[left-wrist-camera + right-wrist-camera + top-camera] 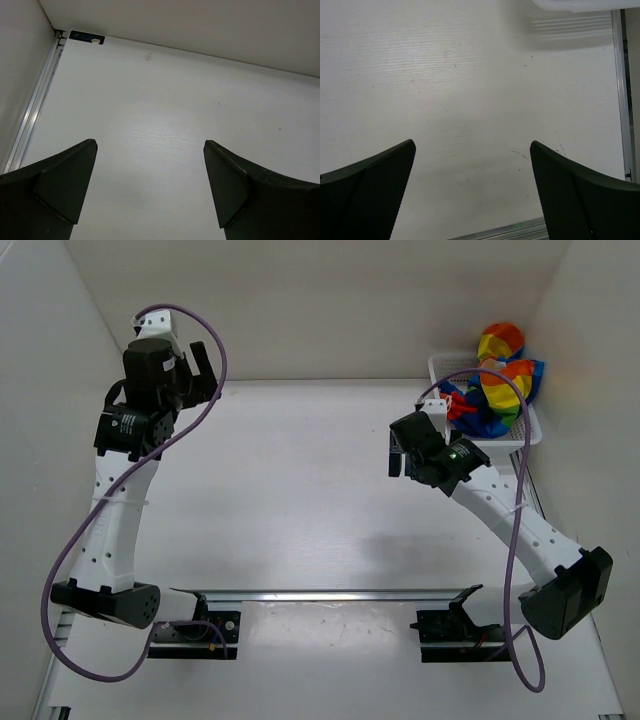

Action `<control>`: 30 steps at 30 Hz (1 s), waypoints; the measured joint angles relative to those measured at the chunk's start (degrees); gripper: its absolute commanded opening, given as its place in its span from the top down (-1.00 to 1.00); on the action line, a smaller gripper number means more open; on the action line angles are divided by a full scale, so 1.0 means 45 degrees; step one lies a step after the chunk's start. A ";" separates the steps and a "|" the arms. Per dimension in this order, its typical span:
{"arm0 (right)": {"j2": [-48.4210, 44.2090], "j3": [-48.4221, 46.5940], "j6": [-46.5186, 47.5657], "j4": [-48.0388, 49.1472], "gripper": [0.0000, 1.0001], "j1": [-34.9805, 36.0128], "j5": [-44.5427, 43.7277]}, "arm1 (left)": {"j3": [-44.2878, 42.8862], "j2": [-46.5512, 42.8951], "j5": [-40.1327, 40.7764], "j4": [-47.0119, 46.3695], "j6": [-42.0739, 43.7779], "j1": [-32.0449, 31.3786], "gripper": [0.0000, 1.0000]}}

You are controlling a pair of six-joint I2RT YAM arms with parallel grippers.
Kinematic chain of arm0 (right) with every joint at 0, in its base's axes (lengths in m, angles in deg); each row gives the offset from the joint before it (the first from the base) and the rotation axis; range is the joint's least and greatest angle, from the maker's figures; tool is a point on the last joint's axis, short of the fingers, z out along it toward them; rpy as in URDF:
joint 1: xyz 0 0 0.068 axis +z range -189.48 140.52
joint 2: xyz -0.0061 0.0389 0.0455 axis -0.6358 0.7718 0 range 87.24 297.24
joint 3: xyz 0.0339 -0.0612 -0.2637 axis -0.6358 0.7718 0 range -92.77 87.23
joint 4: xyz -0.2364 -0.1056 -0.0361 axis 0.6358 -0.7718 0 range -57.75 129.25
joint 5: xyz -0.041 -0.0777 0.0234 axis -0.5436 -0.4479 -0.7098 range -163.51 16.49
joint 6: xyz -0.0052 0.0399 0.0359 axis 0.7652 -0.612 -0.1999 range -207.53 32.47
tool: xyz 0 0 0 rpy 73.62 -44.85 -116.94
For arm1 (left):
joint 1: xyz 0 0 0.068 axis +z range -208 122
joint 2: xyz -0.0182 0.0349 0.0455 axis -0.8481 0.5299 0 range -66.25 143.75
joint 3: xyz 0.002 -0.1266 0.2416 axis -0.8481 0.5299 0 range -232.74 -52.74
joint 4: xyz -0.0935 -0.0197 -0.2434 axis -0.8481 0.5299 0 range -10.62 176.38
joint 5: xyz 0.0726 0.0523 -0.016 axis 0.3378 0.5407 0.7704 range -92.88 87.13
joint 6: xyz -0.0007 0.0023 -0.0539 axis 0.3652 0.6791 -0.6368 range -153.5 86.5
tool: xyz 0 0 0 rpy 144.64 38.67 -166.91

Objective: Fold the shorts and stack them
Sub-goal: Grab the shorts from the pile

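Note:
The shorts, a crumpled bundle of red, orange, yellow, green and blue cloth, lie heaped in the white mesh basket at the table's back right corner. Part of the bundle rises above the rim. My right gripper hovers just left of the basket, open, with nothing between its fingers; in the right wrist view this gripper shows only bare table. My left gripper is raised at the back left, far from the shorts. It is open and empty in the left wrist view.
White walls close the table in at the back and on both sides. A metal rail runs along the left edge and another rail along the right. The basket's edge shows at the top of the right wrist view. A mounting rail crosses near the arm bases.

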 measured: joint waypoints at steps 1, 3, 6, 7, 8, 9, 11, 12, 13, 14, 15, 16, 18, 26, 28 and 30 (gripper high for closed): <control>-0.0034 0.0000 0.0000 0.0000 -1.00 0.0000 -0.0039 | -0.0019 -0.0005 -0.0214 -0.0034 0.0034 0.0005 -0.99; -0.0092 0.0000 -0.0044 0.0000 -1.00 0.0000 -0.0238 | -0.0019 -0.0005 -0.0680 -0.0039 0.0073 0.0019 -0.99; -0.0194 0.0000 -0.0112 0.0000 -1.00 -0.0034 -0.0466 | 0.0049 0.0000 -0.1292 -0.0049 0.0073 0.0049 -0.99; -0.0233 0.0000 -0.0131 0.0000 -1.00 -0.0102 -0.0500 | 0.0092 0.0000 -0.1535 -0.0073 0.0073 0.0073 -0.99; -0.0262 0.0000 -0.0136 0.0010 -1.00 -0.0243 -0.0539 | 0.0165 0.0005 -0.1821 -0.0087 0.0073 0.0102 -0.99; -0.0267 0.0000 -0.0126 0.0024 -1.00 -0.0437 -0.0568 | 0.0257 0.0005 -0.2152 -0.0092 0.0073 0.0112 -0.99; -0.0214 -0.0049 0.0039 0.0194 -1.00 -0.1282 -0.0325 | 0.0461 0.0029 -0.2652 -0.0102 -0.0015 0.0117 -0.99; -0.0068 -0.0175 0.0121 0.0238 -1.00 -0.1836 -0.0175 | 0.0622 0.0034 -0.2880 -0.0102 -0.0107 0.0117 -0.99; 0.0228 -0.0534 0.0325 0.0189 -1.00 -0.2628 0.0136 | 0.0816 0.0039 -0.3094 -0.0092 -0.0214 0.0117 -0.99; 0.0719 -0.1171 0.0520 0.0189 -1.00 -0.3449 0.0549 | 0.1039 0.0053 -0.3254 -0.0097 -0.0330 0.0117 -0.99; 0.1307 -0.1855 0.0675 0.0272 -1.00 -0.4143 0.0913 | 0.1239 0.0068 -0.3366 -0.0087 -0.0413 0.0117 -0.99; 0.2040 -0.2783 0.0797 0.0272 -1.00 -0.4838 0.1239 | 0.1457 0.0107 -0.3473 -0.0083 -0.0500 0.0117 -0.99; 0.3711 -0.4731 0.0996 0.0262 -1.00 -0.5819 0.1535 | 0.1778 0.0228 -0.3599 -0.0073 -0.0593 0.0117 -0.99; 0.9666 -1.1137 0.1219 0.0131 -1.00 -0.7791 0.1768 | 0.1953 0.0845 -0.3813 0.0019 -0.0835 0.0117 -0.99; 1.0996 -1.2395 0.1083 0.0219 -1.00 -0.8383 0.2055 | 0.1953 0.1020 -0.3803 0.0015 -0.0869 0.0117 -0.99; 1.2172 -1.3226 0.0894 0.0330 -0.97 -0.8908 0.2492 | 0.1953 0.1268 -0.3793 0.0015 -0.0884 0.0117 -0.99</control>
